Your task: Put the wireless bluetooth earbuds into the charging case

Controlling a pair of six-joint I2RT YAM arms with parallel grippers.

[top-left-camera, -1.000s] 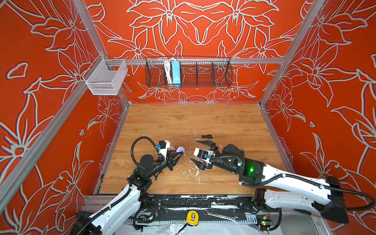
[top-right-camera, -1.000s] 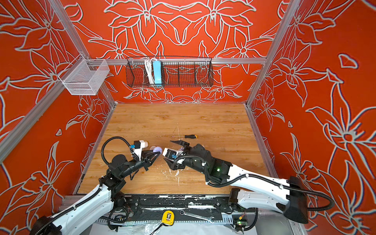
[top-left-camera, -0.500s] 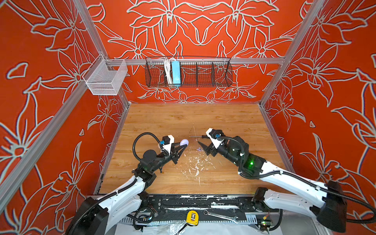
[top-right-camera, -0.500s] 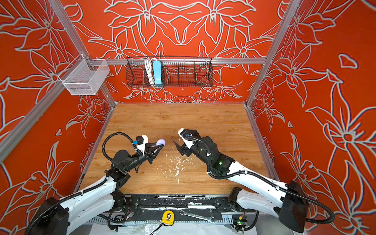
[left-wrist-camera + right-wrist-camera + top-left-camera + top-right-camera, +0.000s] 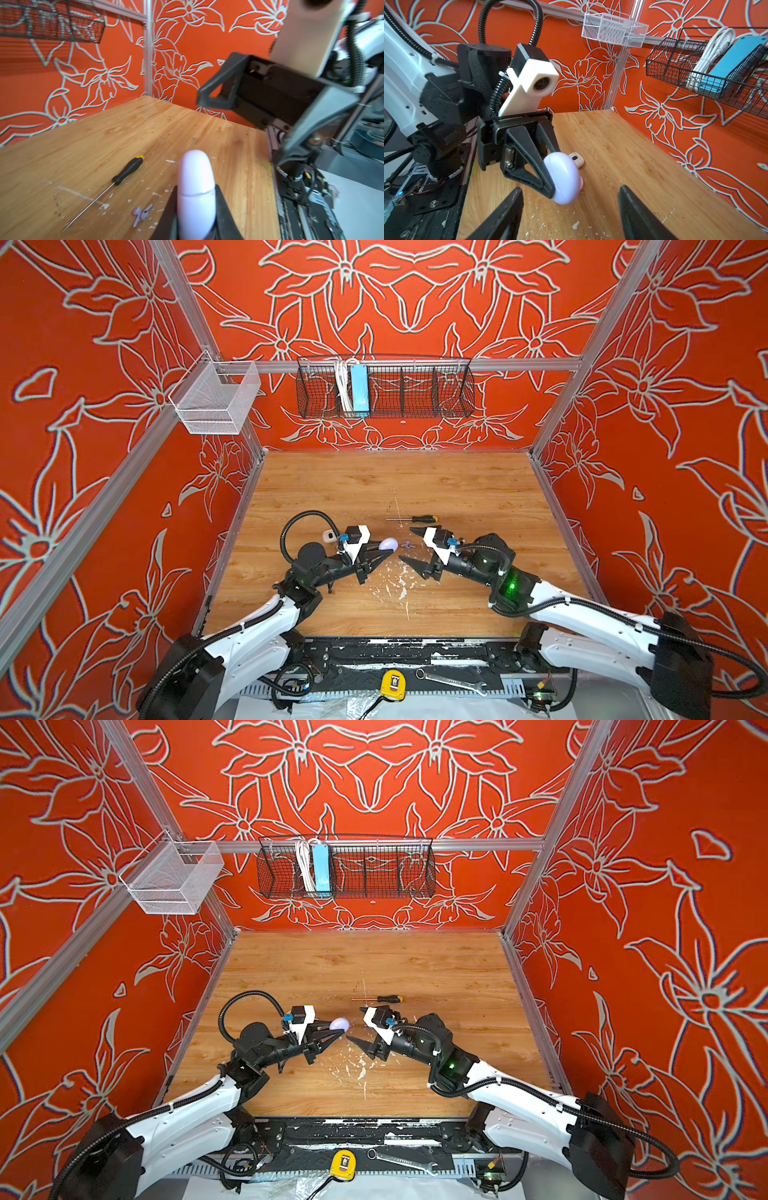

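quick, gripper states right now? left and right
Left gripper: closed, holding the lilac charging case.
Right gripper: open, jaws wide apart, holding nothing.

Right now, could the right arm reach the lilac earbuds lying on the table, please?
Probably yes: the right pincer is open close to the lilac earbuds, which lie uncovered on the table. The lilac case in the left pincer hangs nearby and might crowd it.
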